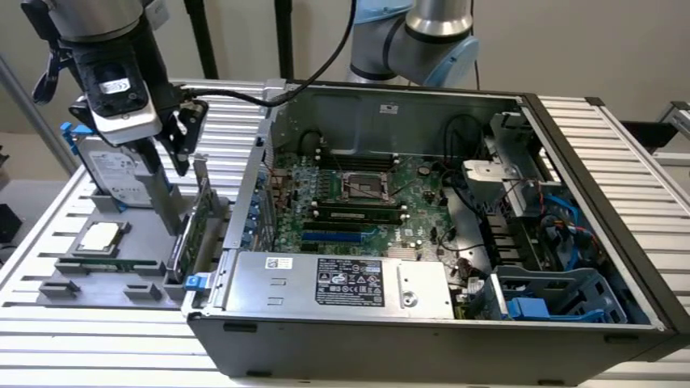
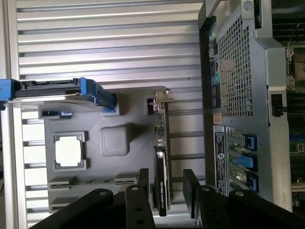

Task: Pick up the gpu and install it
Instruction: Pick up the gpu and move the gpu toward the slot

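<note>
Jaws hang apart over the upright gpu (image 2: pixel 161 157) in its holder (image 2: pixel 136 162); centring on it and descending straight should give an even, square grip.

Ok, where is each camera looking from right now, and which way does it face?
Exterior view: raised, off the arm, looking down into the open case and tray; arm and gripper show.
Wrist view: on the wrist, looking down past open fingers straddling the gpu.
Shared: gpu, tray, case.
</note>
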